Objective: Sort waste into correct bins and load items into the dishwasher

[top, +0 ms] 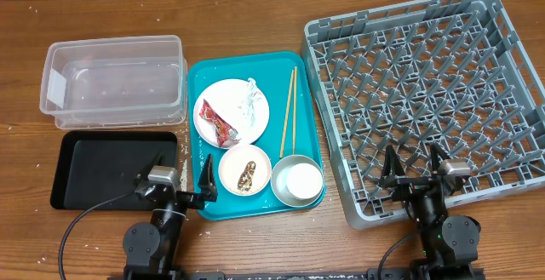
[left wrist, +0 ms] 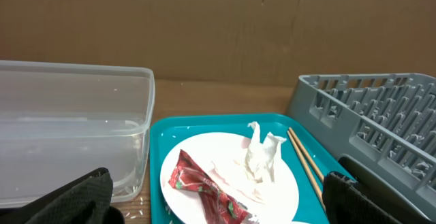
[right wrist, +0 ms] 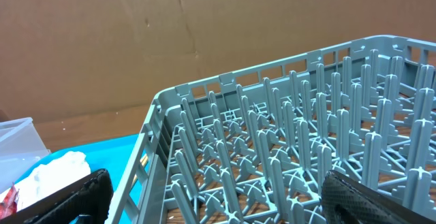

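Observation:
A white plate [top: 232, 111] on the teal tray holds a red wrapper [top: 216, 125] and a white tissue [top: 250, 99]. Chopsticks [top: 288, 114] lie beside it. A white bowl [top: 244, 169] holds brownish scraps. A grey bowl [top: 297, 182] holds a white cup. The clear tub [top: 111, 80] and black tray [top: 111, 169] are on the left, the grey dish rack [top: 434, 93] on the right. My left gripper [top: 183, 176] is open and empty at the teal tray's front left corner, facing the plate [left wrist: 272, 183] and wrapper [left wrist: 204, 190]. My right gripper [top: 413, 168] is open and empty over the rack's front edge [right wrist: 272, 149].
The teal serving tray [top: 200, 76] lies between the tub and the rack. Loose white grains are scattered on the wood by the black tray and the tub. A brown cardboard wall stands behind the table in both wrist views.

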